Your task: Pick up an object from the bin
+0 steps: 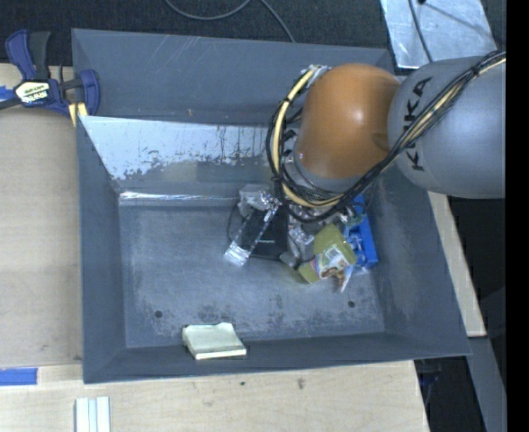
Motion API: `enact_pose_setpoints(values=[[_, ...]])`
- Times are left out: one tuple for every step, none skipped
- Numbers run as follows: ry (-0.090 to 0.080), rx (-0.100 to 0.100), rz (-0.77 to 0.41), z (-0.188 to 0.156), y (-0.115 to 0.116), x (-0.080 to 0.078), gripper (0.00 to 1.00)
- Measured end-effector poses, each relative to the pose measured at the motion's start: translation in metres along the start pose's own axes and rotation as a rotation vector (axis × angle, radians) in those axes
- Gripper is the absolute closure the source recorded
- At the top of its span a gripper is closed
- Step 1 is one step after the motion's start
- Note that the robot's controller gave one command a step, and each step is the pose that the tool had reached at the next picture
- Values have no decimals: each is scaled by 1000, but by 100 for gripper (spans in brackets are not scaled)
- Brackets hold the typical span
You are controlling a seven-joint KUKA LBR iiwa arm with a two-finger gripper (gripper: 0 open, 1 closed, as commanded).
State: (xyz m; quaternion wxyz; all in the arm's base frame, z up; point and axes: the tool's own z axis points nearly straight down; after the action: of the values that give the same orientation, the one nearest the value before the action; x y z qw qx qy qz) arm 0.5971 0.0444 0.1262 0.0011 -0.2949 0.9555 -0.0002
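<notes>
The gripper (269,228) sits low under the orange wrist cover (345,120), over a small heap of an olive-yellow crumpled packet (326,261) and a blue plastic piece (363,239) near the right-hand wall of the grey metal bin (413,241); its opening and hold cannot be told, so closing risks snagging both or neither.

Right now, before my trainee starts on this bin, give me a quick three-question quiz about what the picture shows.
1. Multiple choice: where does the pale yellow pad lie?
A) on its own, against the bin wall at the view's lower edge
B) in the bin's upper left corner
C) outside the bin
2. True or false: the blue thing lies in the heap in the bin's right half, close to the gripper.
3. Fill in: the rounded cover on the arm's wrist is ___ in colour.

Key: 1 A; 2 true; 3 orange.
</notes>
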Motion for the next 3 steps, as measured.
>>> enact_pose_setpoints(values=[[-4,0,153,17,-10,-1,0],[-4,2,-235,43,-29,-16,100],[-4,2,-234,43,-30,-16,100]])
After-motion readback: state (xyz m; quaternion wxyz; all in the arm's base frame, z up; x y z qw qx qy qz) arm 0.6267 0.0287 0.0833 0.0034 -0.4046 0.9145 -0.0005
